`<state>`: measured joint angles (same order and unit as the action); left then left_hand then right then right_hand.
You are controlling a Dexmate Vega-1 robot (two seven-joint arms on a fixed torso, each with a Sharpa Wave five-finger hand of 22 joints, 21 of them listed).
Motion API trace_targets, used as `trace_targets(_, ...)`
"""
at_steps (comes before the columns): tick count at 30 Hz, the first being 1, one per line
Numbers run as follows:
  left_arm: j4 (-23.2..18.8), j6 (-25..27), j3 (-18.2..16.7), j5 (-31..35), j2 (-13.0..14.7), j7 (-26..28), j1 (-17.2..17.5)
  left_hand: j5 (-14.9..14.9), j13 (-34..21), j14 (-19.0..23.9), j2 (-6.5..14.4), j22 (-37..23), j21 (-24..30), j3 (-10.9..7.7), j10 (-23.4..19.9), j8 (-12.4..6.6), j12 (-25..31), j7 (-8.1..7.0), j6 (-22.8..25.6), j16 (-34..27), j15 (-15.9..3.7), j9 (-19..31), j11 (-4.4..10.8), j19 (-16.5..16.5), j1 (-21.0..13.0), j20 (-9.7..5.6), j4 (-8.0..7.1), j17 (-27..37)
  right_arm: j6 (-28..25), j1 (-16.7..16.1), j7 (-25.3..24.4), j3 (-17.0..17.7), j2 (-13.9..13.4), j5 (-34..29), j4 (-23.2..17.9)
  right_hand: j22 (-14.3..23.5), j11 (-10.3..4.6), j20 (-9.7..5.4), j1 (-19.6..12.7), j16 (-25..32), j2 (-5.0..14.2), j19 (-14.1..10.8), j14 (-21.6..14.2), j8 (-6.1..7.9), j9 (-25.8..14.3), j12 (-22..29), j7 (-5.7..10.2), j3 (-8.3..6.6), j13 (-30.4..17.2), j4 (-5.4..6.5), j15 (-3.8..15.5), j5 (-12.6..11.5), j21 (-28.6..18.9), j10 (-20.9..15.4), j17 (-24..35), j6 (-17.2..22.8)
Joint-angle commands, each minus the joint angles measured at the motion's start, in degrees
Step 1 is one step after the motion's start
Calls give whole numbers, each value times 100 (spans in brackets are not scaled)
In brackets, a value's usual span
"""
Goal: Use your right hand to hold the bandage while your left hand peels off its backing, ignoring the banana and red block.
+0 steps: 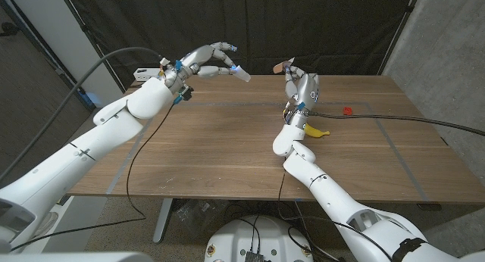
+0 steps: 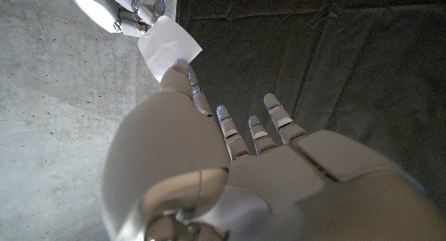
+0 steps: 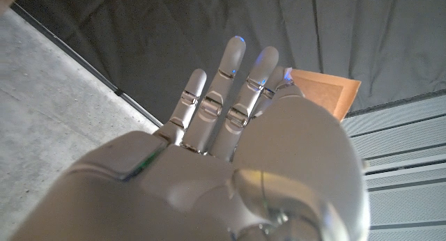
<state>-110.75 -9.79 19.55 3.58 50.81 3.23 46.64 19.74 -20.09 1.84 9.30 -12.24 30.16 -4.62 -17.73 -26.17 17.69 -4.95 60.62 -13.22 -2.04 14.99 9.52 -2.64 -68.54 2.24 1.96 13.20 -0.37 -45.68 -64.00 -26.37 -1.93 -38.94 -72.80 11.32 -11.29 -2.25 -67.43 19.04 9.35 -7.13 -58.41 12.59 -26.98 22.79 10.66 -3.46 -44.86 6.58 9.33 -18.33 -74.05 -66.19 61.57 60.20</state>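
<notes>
Risk first: backing (image 1: 242, 73) looks already off, pinched at the tips of the left hand (image 1: 206, 61) fingers (image 2: 182, 68), held up in the air well apart from the right hand (image 1: 301, 86). That is a thin, light strip on a fingertip pinch, so a small slackening of the pinch could let it flutter down to the worktop (image 1: 227, 148) or off the far edge. Right hand is raised above the worktop, fingers (image 3: 233, 67) mostly straight, with the bandage (image 1: 285, 65) (tan piece, showing past the thumb side in the right wrist view (image 3: 326, 93)) held up at the top of the hand; I judge it pinched between thumb and a finger, though the contact itself is hidden behind the hand. If so, that hold is shallow too: the exposed adhesive may stick to a finger pad, or the bandage may fold onto itself and stick if it tilts or the hand rotates. Second risk: lowering either hand carelessly. Banana (image 1: 314, 131) lies just beside the right forearm, so a drop of that arm could knock it; red block (image 1: 347, 110) sits further out to the right, near a dark cable, less exposed. Writing: no brand, label or readable text on backing, bandage, banana or block; the hand shells carry small marks too small to read.
</notes>
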Motion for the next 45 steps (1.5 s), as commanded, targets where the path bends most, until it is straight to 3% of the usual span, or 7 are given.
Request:
trace_targets(1,238,-465,-403,-251,-76,382,717,38,-34,79,19,-18,57,-2,-63,-87,72,-27,10,-33,-221,311,-1,-48,7,32,-39,15,-279,-287,0,62,222,472,-296,14,-1,-833,-71,12,20,13,-28,39,-17,10,102,4,-19,-5,417,15,-52,-45,9,178)
trace_targets(9,779,-1126,-432,-347,-435,658,640,40,-73,201,12,-14,91,5,-77,-95,116,-77,-54,-62,-239,344,-28,-93,19,67,-67,27,-570,-439,0,31,232,159,-609,8,-2,-830,-63,17,22,19,-31,36,-17,20,103,8,-28,-4,416,25,-59,-54,13,181)
trace_targets(14,1161,-1538,-436,-388,-792,944,555,40,-88,230,8,-12,104,11,-74,-103,131,-122,-72,-65,-222,359,-22,-109,28,79,-82,32,-867,-704,0,131,248,-159,-1053,1,-4,-835,-70,18,27,18,-31,31,-15,24,109,2,-33,-8,417,29,-52,-53,11,179)
trace_targets(23,1766,-1744,-325,-651,-1384,1214,391,36,-122,271,-5,-6,142,34,-68,-129,164,-205,-97,-57,-247,392,-25,-158,62,70,-125,43,-1150,-950,0,129,326,-457,-1342,1,-3,-837,-74,22,27,17,-29,25,-11,26,126,-2,-40,-14,417,37,-56,-46,14,178)
trace_targets(30,1805,-1513,-295,-791,-1335,1081,329,29,-143,314,-4,-1,158,38,-106,-147,203,-204,-113,-58,-255,414,-32,-167,67,61,-145,50,-961,-824,0,233,395,-354,-1176,-2,-3,-837,-76,23,26,19,-20,28,-12,15,130,-6,-25,-13,417,40,-49,-39,17,184)
trace_targets(37,1609,-1300,-380,-645,-1321,1362,448,22,-161,316,0,3,164,37,-112,-164,226,-197,-126,-45,-248,434,-12,-151,65,70,-160,57,-598,-386,0,200,301,-161,-657,-5,-2,-835,-73,14,28,23,-14,30,-22,16,122,-8,-21,-11,417,45,-45,-48,4,176)
trace_targets(45,2128,-1768,-303,-772,-1446,1276,189,15,-178,299,-1,6,170,38,-98,-183,240,-215,-141,-24,-252,457,-3,-135,66,56,-176,63,-899,-418,0,172,320,-270,-737,-6,2,-835,-72,21,27,22,-21,28,-15,22,111,-10,-21,-12,417,50,-42,-60,6,184)
